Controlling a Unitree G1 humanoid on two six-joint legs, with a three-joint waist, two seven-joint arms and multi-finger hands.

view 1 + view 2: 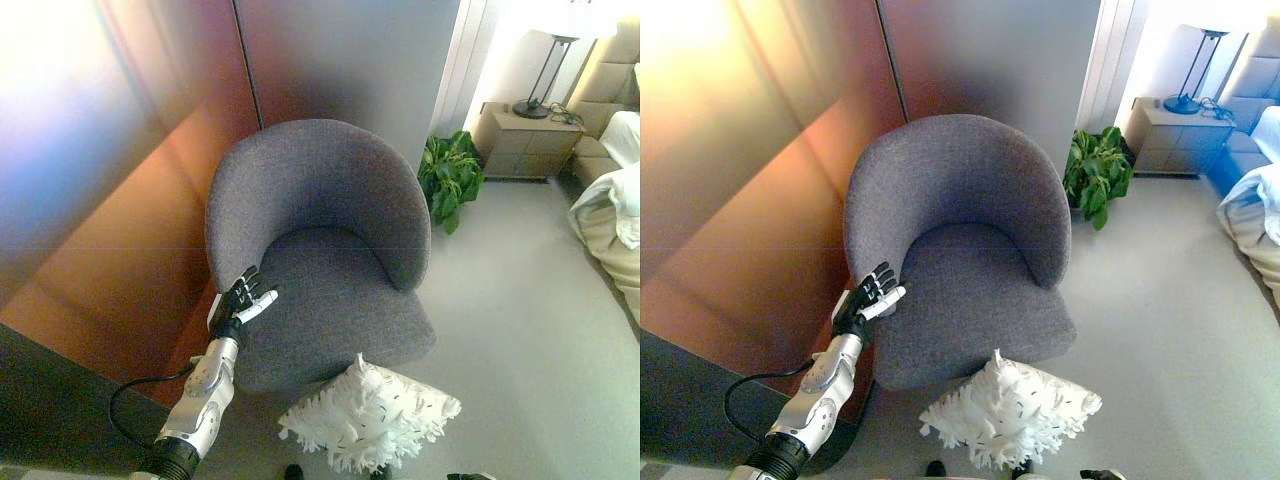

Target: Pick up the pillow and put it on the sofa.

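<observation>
A white fluffy pillow lies on the floor, leaning against the front of a grey round armchair; it also shows in the right eye view. My left hand is raised at the chair's left front edge, fingers straight and relaxed, holding nothing. It is well to the left of the pillow and apart from it. My right hand just shows at the bottom edge of both eye views.
A wood-panelled wall stands to the left and behind the chair. A green potted plant is at the chair's back right. A bedside cabinet with a lamp and bedding are at the far right. Grey carpet lies to the right.
</observation>
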